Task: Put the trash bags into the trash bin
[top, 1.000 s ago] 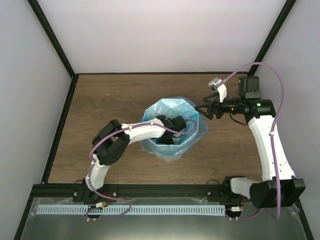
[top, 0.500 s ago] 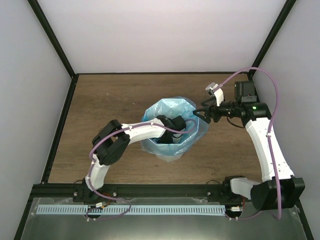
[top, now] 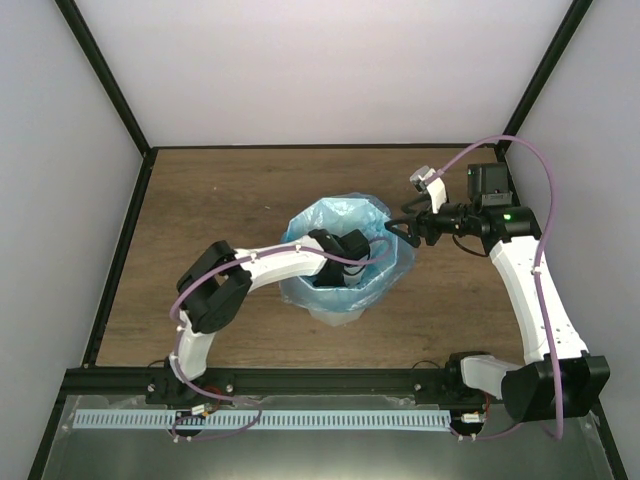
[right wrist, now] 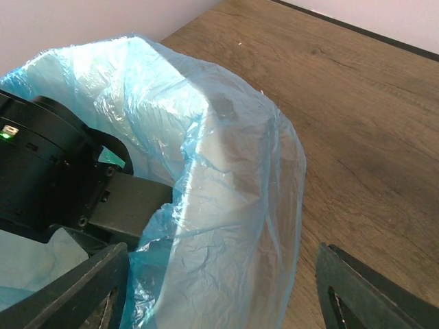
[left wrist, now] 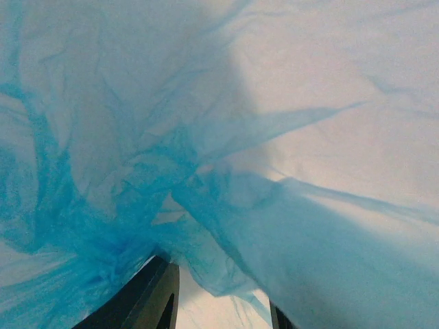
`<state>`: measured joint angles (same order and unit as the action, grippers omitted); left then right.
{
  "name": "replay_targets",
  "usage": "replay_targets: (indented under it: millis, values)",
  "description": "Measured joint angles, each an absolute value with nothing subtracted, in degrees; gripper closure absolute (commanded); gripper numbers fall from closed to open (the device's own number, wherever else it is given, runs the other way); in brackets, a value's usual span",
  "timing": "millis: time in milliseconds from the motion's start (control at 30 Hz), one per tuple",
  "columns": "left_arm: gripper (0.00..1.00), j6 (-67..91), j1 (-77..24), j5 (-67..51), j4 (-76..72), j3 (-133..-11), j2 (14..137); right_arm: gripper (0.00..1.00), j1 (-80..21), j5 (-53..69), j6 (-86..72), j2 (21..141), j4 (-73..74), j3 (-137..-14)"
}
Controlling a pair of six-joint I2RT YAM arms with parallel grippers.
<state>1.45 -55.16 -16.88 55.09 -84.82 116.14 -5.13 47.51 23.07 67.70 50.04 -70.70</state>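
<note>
- Top external view: the light-blue trash bag [top: 392, 262] is lying draped over the rim of the white trash bin [top: 300, 286], which is standing mid-way on the wooden table [top: 220, 220]. The left gripper [top: 352, 262] is reaching down inside the bin, and the right gripper [top: 397, 228] is hovering just beside the right rim.
- Left wrist view: wrinkled film is filling the frame and bunching between the fingers of the left gripper [left wrist: 219, 288]. Whether they are pinching it cannot be told.
- Right wrist view: the right gripper [right wrist: 221, 257] is standing wide open, straddling the overhanging bag edge without touching it. The film is looking thin, light, limp and slippery, so a gathered fold at the rim is probably offering the surest hold.
</note>
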Motion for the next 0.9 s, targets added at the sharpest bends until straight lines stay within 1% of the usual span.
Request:
replay_targets:
  millis: [633,900]
  values:
    - [0.62,1.45,-55.11,-19.53,55.83,-84.75,110.72,0.25,-5.13,47.05,23.05,67.70,48.51,-70.06]
    - [0.62,1.45,-55.11,-19.94,57.52,-87.57,109.43,0.26,-5.13,47.05,22.98,67.66,48.36,-69.93]
